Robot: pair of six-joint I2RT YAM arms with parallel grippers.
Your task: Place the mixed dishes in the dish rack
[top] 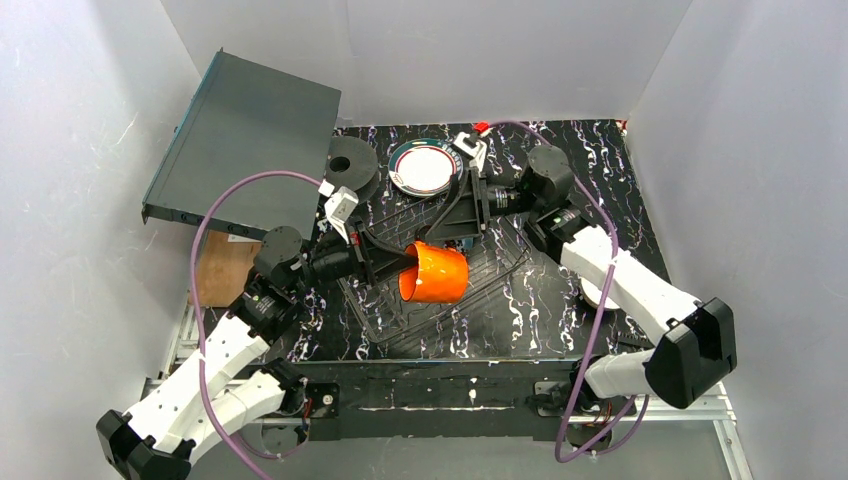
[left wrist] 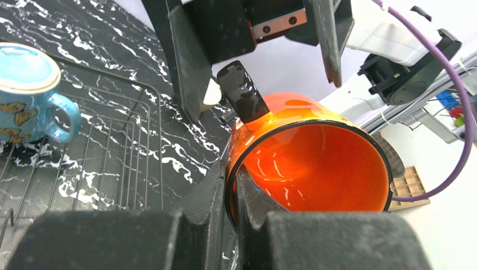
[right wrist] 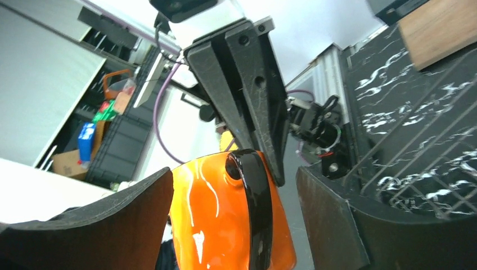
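step: orange cup (top: 437, 273) over dish rack (top: 505, 292), likely handover | left hand (left wrist: 232, 175) pinches rim | right hand (right wrist: 233, 171) wide, straddling cup | next: right closes squarely

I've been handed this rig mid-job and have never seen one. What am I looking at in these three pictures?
Two robot arms, each ending in a two-finger gripper, work on a black marbled table. The wide picture looks down from above; the other two come from a camera on each wrist. The left gripper pinches the rim of an orange cup over the wire dish rack. The right gripper is open, its fingers either side of that cup. A green-rimmed plate, a black spool-like disc and a flat grey box lie at the back. A blue mug stands by the rack's wires.
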